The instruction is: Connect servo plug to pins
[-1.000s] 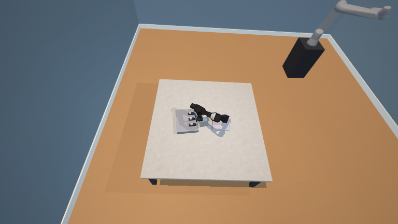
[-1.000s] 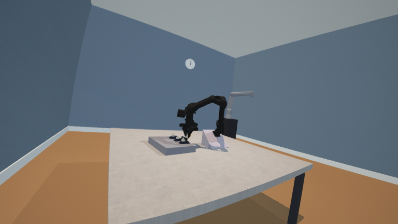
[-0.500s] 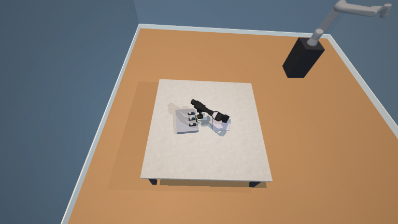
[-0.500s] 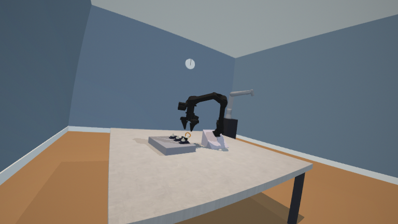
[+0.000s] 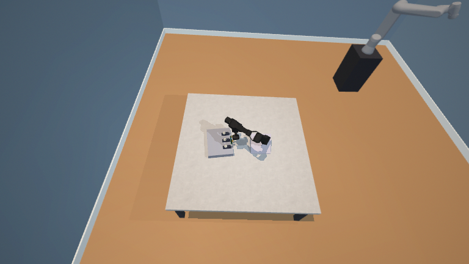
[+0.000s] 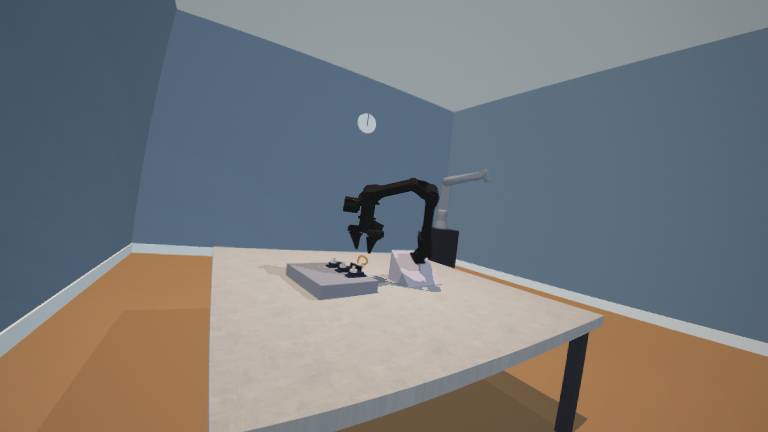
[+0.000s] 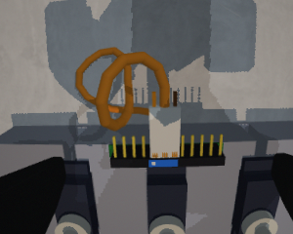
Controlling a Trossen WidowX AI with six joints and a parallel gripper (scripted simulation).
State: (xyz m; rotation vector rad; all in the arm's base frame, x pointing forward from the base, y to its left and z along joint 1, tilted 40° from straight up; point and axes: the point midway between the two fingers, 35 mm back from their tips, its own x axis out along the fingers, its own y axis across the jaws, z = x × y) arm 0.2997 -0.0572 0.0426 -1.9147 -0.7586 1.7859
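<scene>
The table [image 5: 242,181] [image 6: 396,336] [image 7: 15,58] is carrying the grey holder [image 5: 217,150] [image 6: 322,274] [image 7: 117,195], with the black arm [image 5: 242,128] [image 6: 396,186] reaching over it. Its jaws are standing widely spread, pinching nothing, showing at lower left and lower right in the wrist view. The white plug [image 7: 164,134] is lying at the centre of that frame, its long axis running up and down, square to the row of pins [image 7: 201,145]. It is sitting between the two sides sideways, but apart from both; in the exterior view the jaws are hanging above the holder. The orange wire [image 6: 362,256] [image 7: 137,58] is looping to upper left, its side matching the dot [image 7: 153,164] on the blue band [image 7: 167,163]. The plug appears to be seating on the marked pins, though full depth is hard to judge; backing straight away is probably what is remaining, without snagging that loop.
</scene>
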